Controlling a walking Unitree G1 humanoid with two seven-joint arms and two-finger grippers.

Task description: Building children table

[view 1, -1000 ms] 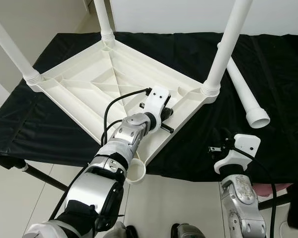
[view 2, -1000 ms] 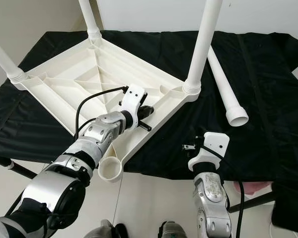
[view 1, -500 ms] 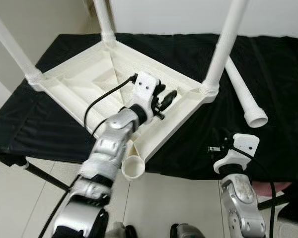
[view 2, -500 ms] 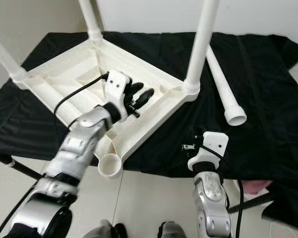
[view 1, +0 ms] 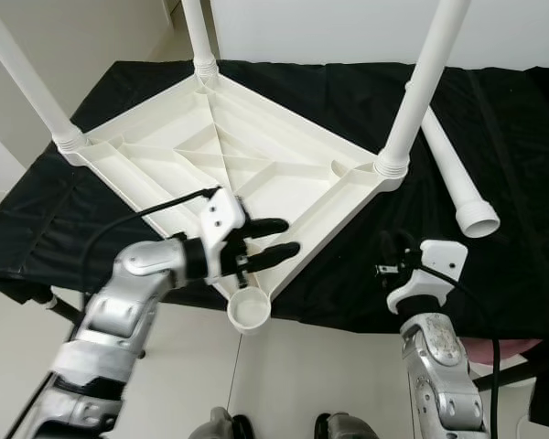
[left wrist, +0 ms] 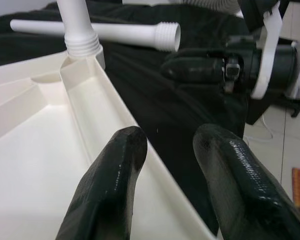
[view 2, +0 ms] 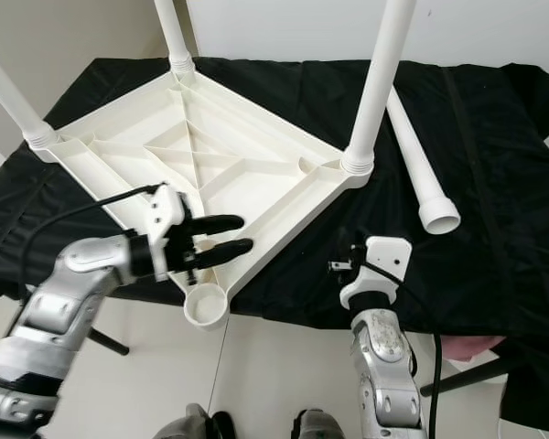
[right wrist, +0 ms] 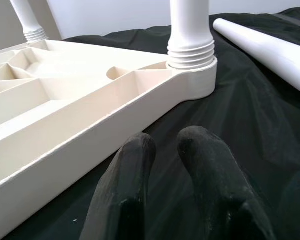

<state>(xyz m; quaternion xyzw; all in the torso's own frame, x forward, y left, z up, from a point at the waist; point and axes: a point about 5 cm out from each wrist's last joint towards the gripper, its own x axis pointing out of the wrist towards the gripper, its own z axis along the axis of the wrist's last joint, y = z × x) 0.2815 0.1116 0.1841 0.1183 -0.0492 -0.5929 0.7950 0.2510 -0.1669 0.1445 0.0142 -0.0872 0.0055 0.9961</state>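
Observation:
A white plastic tabletop (view 1: 210,155) lies upside down on the black cloth. Three white legs stand screwed into its corners, one of them at the right (view 1: 421,82). The near corner socket (view 1: 249,311) holds no leg. A loose white leg (view 1: 453,174) lies on the cloth at the right. My left gripper (view 1: 291,235) is open and holds nothing, its fingers (left wrist: 125,160) just over the tabletop's near right rim (left wrist: 110,120), a little beyond the empty socket. My right gripper (right wrist: 167,145) is partly open and holds nothing, low over the cloth by the table's front edge, pointing at the right corner leg (right wrist: 190,30).
The black cloth (view 1: 512,137) covers a table whose front edge runs just behind my right wrist (view 1: 430,270). The empty socket overhangs that edge above the pale tiled floor (view 1: 302,366). A dark metal table leg (view 1: 73,315) slants at the lower left.
My left arm has drawn back toward me and to the left, and its gripper now points right along the near rim beside the empty socket. The right arm has barely moved.

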